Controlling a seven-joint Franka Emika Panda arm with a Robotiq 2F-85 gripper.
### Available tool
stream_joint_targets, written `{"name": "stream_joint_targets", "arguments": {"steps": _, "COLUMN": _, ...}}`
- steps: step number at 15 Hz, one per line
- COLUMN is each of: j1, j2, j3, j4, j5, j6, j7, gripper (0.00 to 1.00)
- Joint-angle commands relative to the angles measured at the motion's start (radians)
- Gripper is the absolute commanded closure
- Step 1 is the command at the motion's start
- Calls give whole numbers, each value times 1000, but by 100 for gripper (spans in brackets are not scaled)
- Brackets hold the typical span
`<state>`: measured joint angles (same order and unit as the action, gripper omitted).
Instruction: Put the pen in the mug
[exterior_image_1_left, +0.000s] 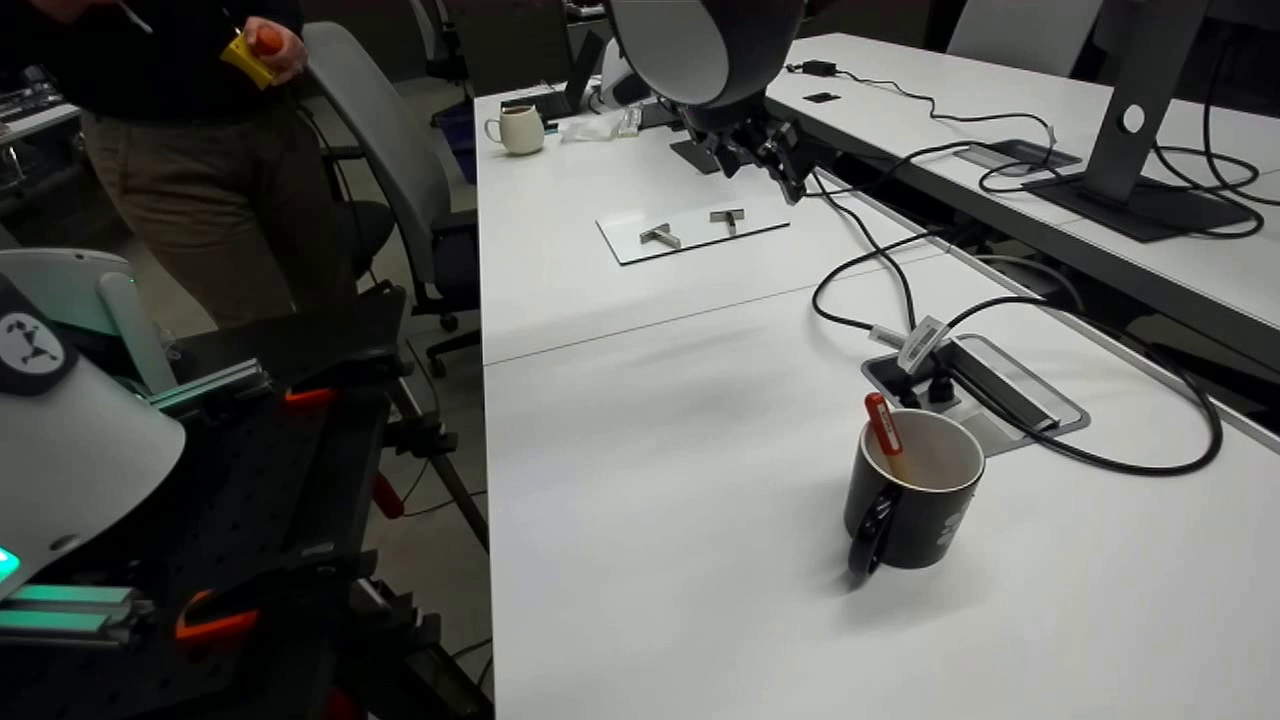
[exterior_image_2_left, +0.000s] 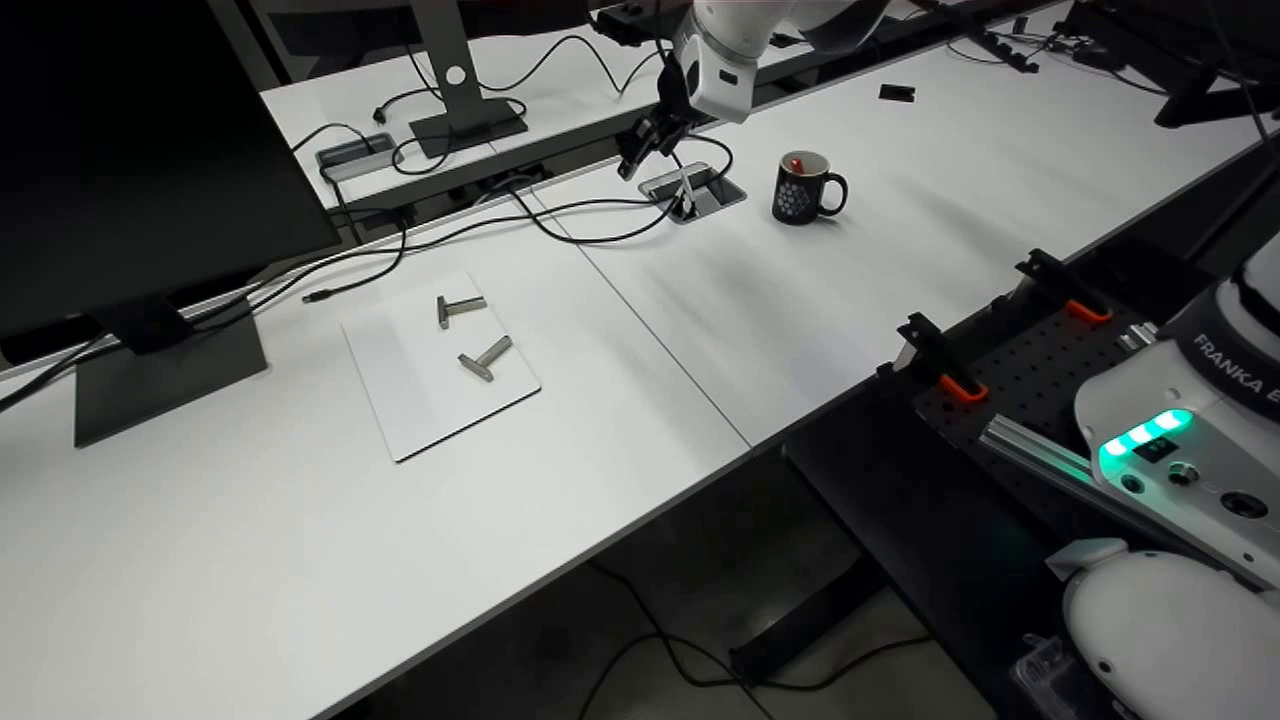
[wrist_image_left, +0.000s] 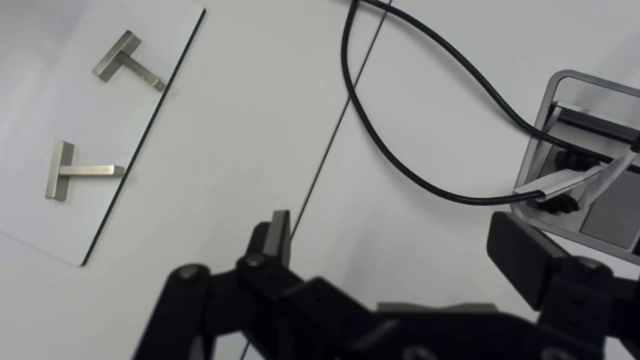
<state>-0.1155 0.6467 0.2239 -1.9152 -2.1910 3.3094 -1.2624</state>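
"How much of the pen (exterior_image_1_left: 884, 428) can you make out?"

"Red upper part, short paler stretch below; the lower end is hidden inside the mug (exterior_image_1_left: 915, 515). In an exterior view just a red bit of the pen (exterior_image_2_left: 797, 165) shows."

"Which way does it point?"

"Red end up, long axis steep but tilted; in an exterior view the pen (exterior_image_1_left: 884, 428) leans toward the tabletop's (exterior_image_1_left: 640, 560) long edge by the robot's base (exterior_image_1_left: 85, 440)."

"The mug?"

"Upright between the long edges, well apart from both, near the power box (exterior_image_2_left: 717, 198)."

"Jaws?"

"Wide apart; the gripper (wrist_image_left: 392, 232) hangs above the tabletop, the arm (exterior_image_2_left: 722, 80) cut off atop both exterior views."
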Motion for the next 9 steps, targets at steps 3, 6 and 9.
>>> {"name": "stream_joint_targets", "arguments": {"steps": 3, "j1": -78, "j2": -10, "j3": 116, "j4": -55, "j5": 52, "j6": -201, "j7": 189, "gripper": 0}}
{"name": "stream_joint_targets", "arguments": {"steps": 6, "j1": -64, "j2": 0, "j3": 110, "j4": -39, "j5": 25, "j6": -219, "j7": 185, "gripper": 0}}
{"name": "stream_joint_targets", "arguments": {"steps": 9, "j1": -77, "j2": -2, "j3": 125, "j4": -44, "j5": 8, "j6": -255, "j7": 206, "gripper": 0}}
